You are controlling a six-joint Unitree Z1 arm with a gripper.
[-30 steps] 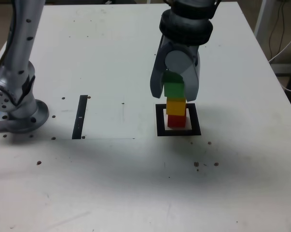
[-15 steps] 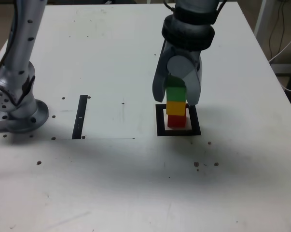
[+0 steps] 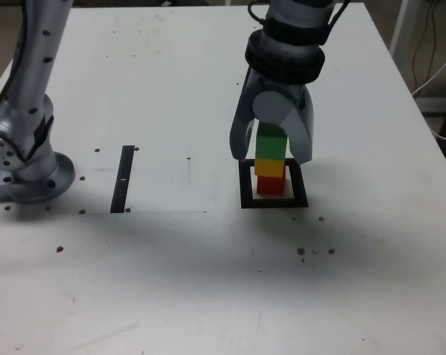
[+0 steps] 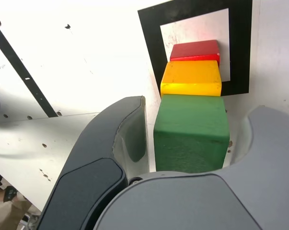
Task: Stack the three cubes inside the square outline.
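Stack: 3 cubes, green (image 3: pixel 271 145) on yellow (image 3: pixel 270 166) on red (image 3: pixel 271 185), inside square outline (image 3: pixel 299 194)
Tool (image 3: pixel 271 151): released, fingers around green; contact unclear, perhaps none
Exterior view's left: black strip (image 3: pixel 122 180), worktop (image 3: pixel 171 281)

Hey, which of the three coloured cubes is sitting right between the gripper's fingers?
The matte green cube, top of the stack, between the gripper's parted fingers; the yellow and red cubes sit beneath it.
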